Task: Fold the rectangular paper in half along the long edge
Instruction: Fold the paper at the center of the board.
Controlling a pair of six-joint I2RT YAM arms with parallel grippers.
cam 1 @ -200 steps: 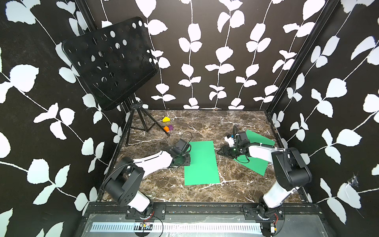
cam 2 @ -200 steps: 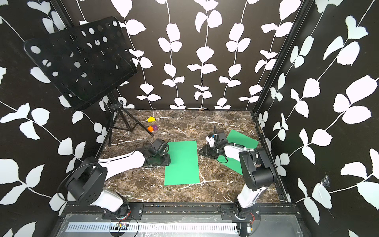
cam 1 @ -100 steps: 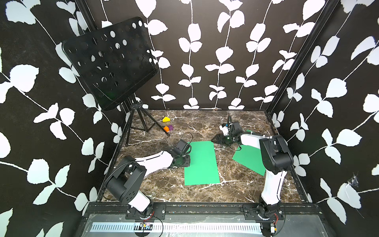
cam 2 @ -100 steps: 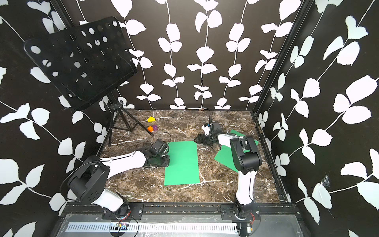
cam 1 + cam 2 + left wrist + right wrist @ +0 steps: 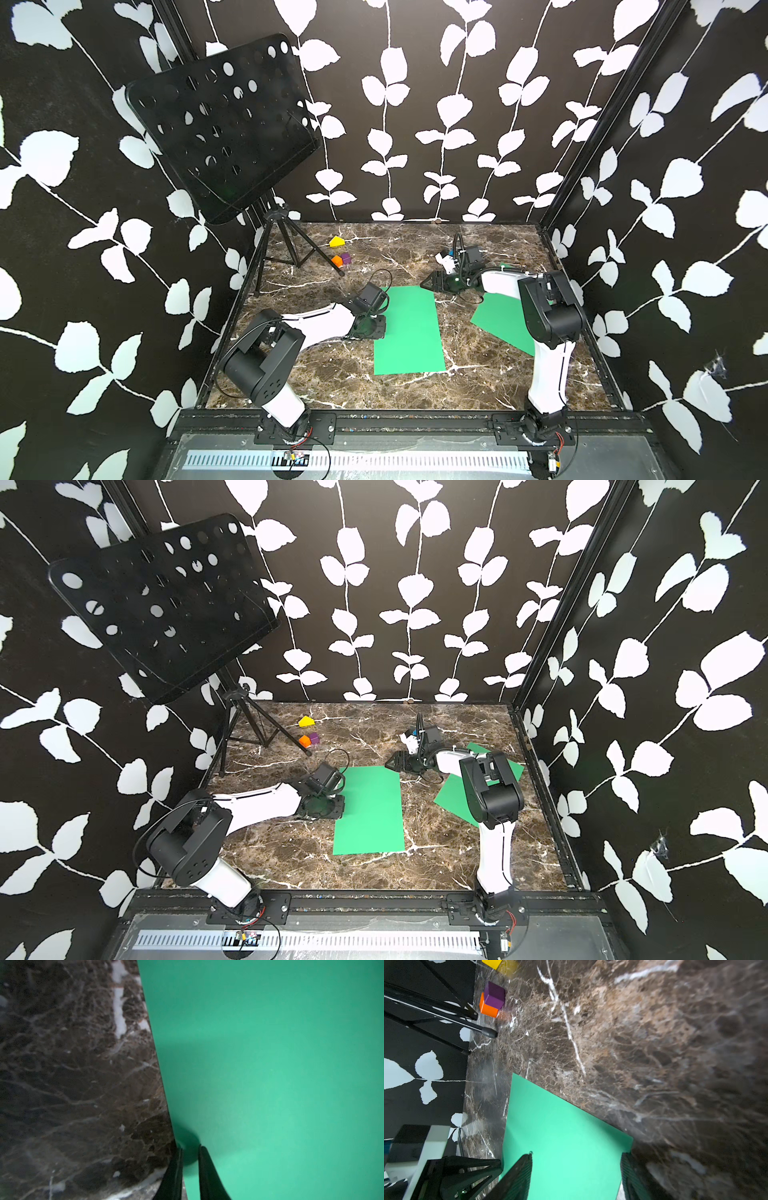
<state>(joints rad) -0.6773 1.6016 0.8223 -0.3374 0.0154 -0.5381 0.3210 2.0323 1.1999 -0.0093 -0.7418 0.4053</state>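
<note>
The green rectangular paper [image 5: 409, 332] is seen lying flat and unfolded at the centre of both top views, its long edges running from the near side toward the back wall. Its left long edge is met about midway along by the left gripper [image 5: 369, 326]. In the left wrist view the jaws are drawn close together, one fingertip [image 5: 174, 1172] on the marble side of the edge and the other on the green, with a thin strip of paper between them. Whether the sheet is actually pinched cannot be told. The paper's upper right corner is faced by the right gripper [image 5: 430, 284]; its jaws are spread wide in the right wrist view and nothing is held. A second green sheet [image 5: 498, 324] is partly covered by the right arm at centre right. Toward the upper left of the marble table [image 5: 478, 374], a yellow block [image 5: 336, 241], an orange block [image 5: 337, 261] and a purple block [image 5: 346, 258] are grouped beside the foot of a black music stand [image 5: 220, 129].
</note>
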